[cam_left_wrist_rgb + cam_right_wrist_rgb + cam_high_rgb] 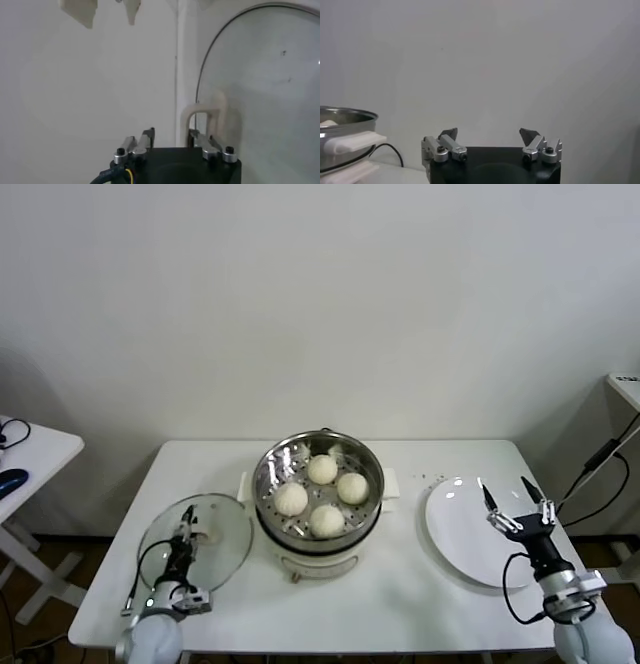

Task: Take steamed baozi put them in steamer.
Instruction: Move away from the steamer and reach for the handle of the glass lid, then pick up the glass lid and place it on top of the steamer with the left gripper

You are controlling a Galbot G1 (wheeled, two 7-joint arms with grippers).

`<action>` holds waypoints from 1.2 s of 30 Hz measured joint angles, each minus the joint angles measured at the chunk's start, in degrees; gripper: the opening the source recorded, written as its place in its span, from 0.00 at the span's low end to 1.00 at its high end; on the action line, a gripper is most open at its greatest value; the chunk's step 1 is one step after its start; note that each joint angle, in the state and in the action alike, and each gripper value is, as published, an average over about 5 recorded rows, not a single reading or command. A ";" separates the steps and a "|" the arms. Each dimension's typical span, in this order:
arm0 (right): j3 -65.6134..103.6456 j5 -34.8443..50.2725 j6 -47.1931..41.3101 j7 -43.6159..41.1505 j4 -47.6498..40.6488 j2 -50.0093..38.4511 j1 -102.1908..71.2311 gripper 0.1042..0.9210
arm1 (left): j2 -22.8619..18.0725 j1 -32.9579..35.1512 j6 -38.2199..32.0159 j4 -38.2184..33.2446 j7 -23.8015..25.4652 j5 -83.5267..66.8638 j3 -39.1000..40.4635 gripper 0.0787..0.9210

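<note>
While the left arm sits low and the right one higher at the near edge of the white table, all four buns already lie in the steamer.

Steamer: round steel pot on a white base, at the middle of the table. White side handle also shows in the right wrist view.

Buns, on the perforated tray inside the pot:
- far bun
- right bun
- near bun
- left bun
Each is smooth, cream-white and domed. They sit close together; whether they touch cannot be told.

Glass lid: lies flat on the table just to the left of the steamer, its white handle up.

Left gripper: over the lid, at the handle. In the left wrist view its fingers stand partly closed, one on each side of the handle's arch. Whether they press on the handle cannot be told.

White plate: to the right of the steamer, apart from it, nothing on it.

Right gripper: above the plate's right part, released, jaws spread wide, nothing between them. Black cable loops at its wrist.

Side table stands off to the left.
</note>
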 measured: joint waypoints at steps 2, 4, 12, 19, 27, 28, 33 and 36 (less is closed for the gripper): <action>0.01 0.00 0.00 -0.07 -0.10 0.05 0.06 0.88 | 0.00 0.01 -0.03 0.16 -0.02 -0.04 -0.01 0.38; 0.03 0.00 0.00 -0.12 -0.23 0.11 0.14 0.88 | 0.01 0.06 -0.05 0.27 -0.11 -0.11 -0.06 0.30; -0.18 -0.05 -0.01 -0.25 -0.56 0.21 0.56 0.88 | 0.02 0.64 0.27 -0.06 -0.75 -0.60 -0.06 0.09; -0.91 0.17 -0.07 -0.08 -1.00 -0.60 1.18 0.88 | 0.49 2.37 2.25 -3.42 -0.72 -1.48 0.39 0.09; -2.55 0.95 -0.17 0.67 -2.44 -2.78 2.75 0.88 | 1.15 5.86 7.12 -11.90 0.54 -1.82 0.22 0.09; -2.82 1.00 -0.17 0.71 -2.71 -3.12 3.03 0.88 | 1.14 6.42 7.85 -13.21 0.81 -1.72 0.17 0.09; -4.02 1.01 -0.22 0.89 -4.10 -4.73 4.56 0.88 | 0.84 9.27 11.74 -20.15 2.56 -0.82 0.41 0.09; -4.48 0.93 -0.41 1.04 -4.87 -5.32 5.49 0.88 | 0.45 10.65 13.95 -24.41 3.87 0.07 0.90 0.09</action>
